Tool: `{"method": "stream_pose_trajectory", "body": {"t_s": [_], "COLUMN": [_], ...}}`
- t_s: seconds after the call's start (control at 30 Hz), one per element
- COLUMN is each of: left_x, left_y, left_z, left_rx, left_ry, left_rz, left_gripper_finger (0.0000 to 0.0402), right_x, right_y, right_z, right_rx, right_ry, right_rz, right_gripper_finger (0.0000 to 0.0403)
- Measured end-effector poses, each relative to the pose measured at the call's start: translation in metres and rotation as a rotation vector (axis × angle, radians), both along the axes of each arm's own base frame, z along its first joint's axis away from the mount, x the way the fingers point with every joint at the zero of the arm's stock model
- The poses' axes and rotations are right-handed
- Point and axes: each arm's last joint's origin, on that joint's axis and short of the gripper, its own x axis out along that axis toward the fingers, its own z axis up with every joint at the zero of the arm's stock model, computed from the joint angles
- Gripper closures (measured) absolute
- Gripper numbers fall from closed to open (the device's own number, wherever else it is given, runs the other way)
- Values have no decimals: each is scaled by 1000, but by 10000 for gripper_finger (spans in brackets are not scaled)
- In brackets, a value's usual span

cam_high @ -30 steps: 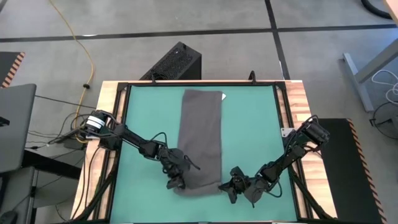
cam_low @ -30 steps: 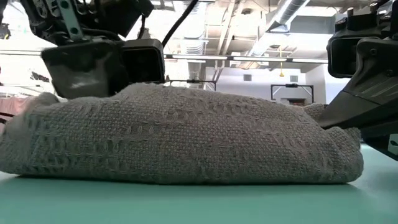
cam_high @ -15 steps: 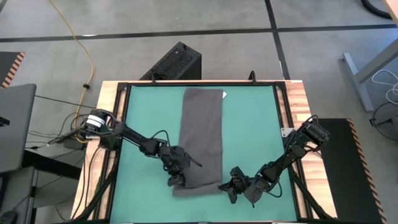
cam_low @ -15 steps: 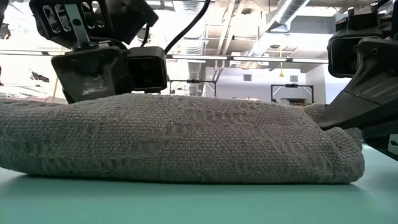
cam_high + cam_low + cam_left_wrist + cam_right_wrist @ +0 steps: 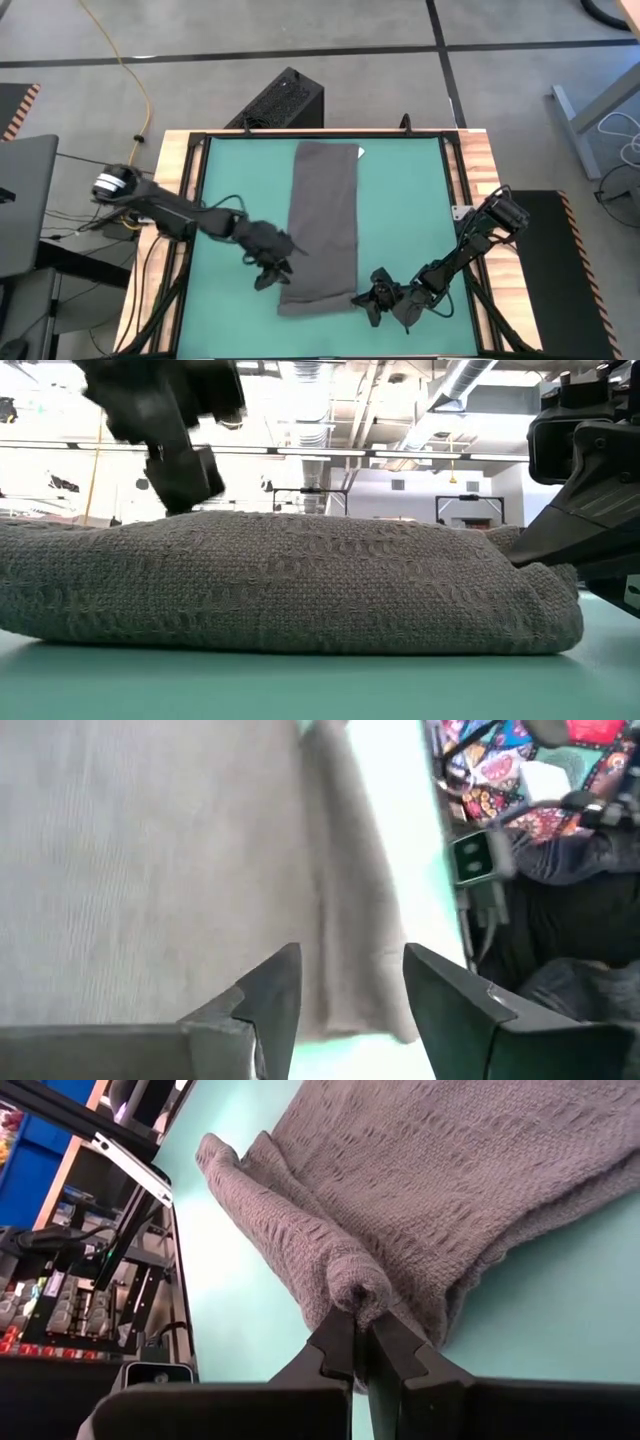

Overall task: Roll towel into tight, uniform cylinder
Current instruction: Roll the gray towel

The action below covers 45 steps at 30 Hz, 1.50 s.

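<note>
from above, one dark grey towel (image 5: 323,226) lies as a long strip down the middle of the green table (image 5: 410,215), its near end folded over into a thicker band, and a small white tag (image 5: 360,154) peeks out at its far right corner. two arms are in view: the left gripper (image 5: 268,272) hovers just beside the towel's near left edge, apart from the cloth, and the right gripper (image 5: 372,300) sits at the towel's near right corner, though its fingertips are too small to read here. at table height the towel (image 5: 290,585) fills most of the width as one low hump, cut off at the left edge; the left gripper (image 5: 180,455) is a dark blur above it, its fingers impossible to make out, and the right arm's body (image 5: 585,480) is cropped at the right. the left wrist view shows that gripper's two fingers (image 5: 270,995) standing apart with nothing between them, above the towel's (image 5: 150,870) edge. the right wrist view shows the right gripper (image 5: 362,1348) pinched together on a bunched fold of the towel (image 5: 450,1180) at its corner.
</note>
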Motion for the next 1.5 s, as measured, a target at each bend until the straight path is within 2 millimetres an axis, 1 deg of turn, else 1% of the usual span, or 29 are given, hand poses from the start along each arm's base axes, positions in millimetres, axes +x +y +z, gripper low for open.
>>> {"method": "stream_pose_trajectory", "body": {"t_s": [0.07,0.17,0.23,0.33,0.4,0.5,0.57,0.67,0.8,0.93,1.07,1.3,1.5], "left_x": [-8,-13,-10,0,10,27,38,49,56,59,59,59,58], "left_y": [-16,-45,-65,-89,-97,-100,-100,-98,-90,-83,-79,-79,-76], "left_z": [10,11,9,-4,-20,-43,-52,-57,-58,-60,-63,-63,-66], "left_rx": [73,188,232,261,264,284,296,320,375,407,430,450,514], "left_ry": [-78,-202,-330,-494,-513,-448,-419,-378,-291,-237,-201,-201,-185], "left_rz": [-11,-11,-14,-37,-41,-23,-21,-13,-8,-3,-9,-17,9], "left_gripper_finger": [237,237,237,237,237,237,237,237,237,237,237,237,237], "right_x": [0,1,2,4,4,4,4,4,4,4,4,4,5], "right_y": [0,-2,-3,-5,-5,-5,-6,-6,-6,-6,-6,-6,-6], "right_z": [0,0,0,0,0,0,0,0,0,-1,0,0,0], "right_rx": [3,2,2,4,16,24,29,26,22,1,-26,-60,-58], "right_ry": [-1,-1,-2,-3,-2,-3,-7,-7,-3,-1,-7,-13,-13], "right_rz": [-5,-12,-18,-30,-40,-51,-64,-66,-66,-55,-36,-16,-11], "right_gripper_finger": [378,378,378,378,378,378,378,378,378,372,357,322,281]}}
